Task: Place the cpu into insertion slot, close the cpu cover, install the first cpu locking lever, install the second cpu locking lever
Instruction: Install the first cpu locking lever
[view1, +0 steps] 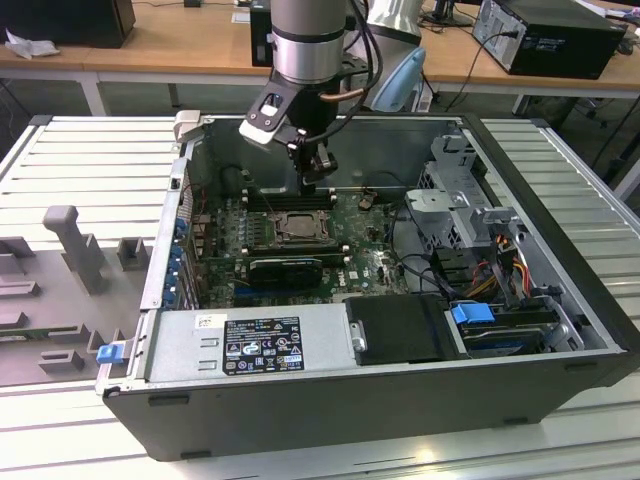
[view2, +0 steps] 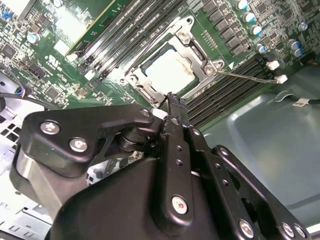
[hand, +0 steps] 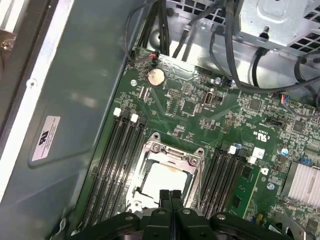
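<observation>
Black fingers (hand: 164, 198) of your gripper (hand: 170, 192) are pressed together, empty, just above the cpu (hand: 165, 181). It sits in the insertion slot (hand: 141, 176) with the cpu cover (hand: 172, 152) down around it. In the exterior view your gripper hangs at the slot's 12 o'clock.

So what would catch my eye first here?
The big arm reaching down into an open computer case, in the middle of the exterior view. Under its gripper, the silver cpu sits on the green board, framed by the metal cover, with the shut fingers just above it.
</observation>
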